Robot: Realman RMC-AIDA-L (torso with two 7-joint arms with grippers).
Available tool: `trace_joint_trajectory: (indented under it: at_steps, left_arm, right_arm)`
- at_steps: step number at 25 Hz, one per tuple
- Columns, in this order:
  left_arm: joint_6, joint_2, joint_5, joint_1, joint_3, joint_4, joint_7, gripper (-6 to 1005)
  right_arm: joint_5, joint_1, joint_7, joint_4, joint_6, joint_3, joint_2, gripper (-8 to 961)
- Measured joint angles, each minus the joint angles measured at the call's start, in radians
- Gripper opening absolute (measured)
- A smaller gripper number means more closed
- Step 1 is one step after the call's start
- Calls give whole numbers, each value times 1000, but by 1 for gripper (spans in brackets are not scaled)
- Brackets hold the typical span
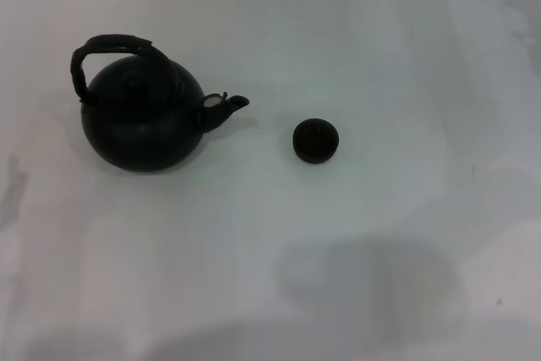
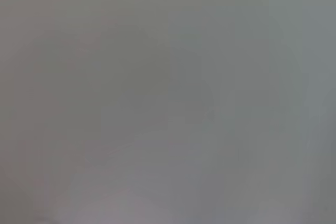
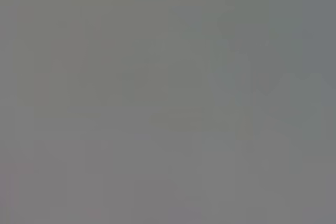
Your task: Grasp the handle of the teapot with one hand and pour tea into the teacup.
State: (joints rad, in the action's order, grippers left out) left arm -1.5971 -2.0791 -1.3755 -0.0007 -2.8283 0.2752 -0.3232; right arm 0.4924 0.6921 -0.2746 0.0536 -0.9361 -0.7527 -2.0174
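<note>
The matte black teapot (image 1: 144,124) stands upright on the white table (image 1: 380,57) at the left of the head view. Its short spout (image 1: 226,109) points right, toward the teacup. The arched black handle (image 1: 110,46) rises over its lid. The tiny dark teacup (image 1: 316,140) stands upright to the right of the teapot, a short gap from the spout. Neither gripper shows in the head view. Both wrist views show only a plain grey surface.
The white table fills the head view. A soft dark shadow (image 1: 372,281) lies on it near the front, right of centre.
</note>
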Motion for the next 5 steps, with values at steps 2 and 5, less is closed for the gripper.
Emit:
trace_joint_trajectory:
  at_steps: [2,5]
  left_arm:
    - [13,0,-3,-28,0,-63,-88,893]
    - [24,0,-3,-64,0,-105,-123,893]
  right_arm:
    - [0,0,0,0,-1,-6,-2,696]
    - [0,0,-2,0,-2,-13,-4,696]
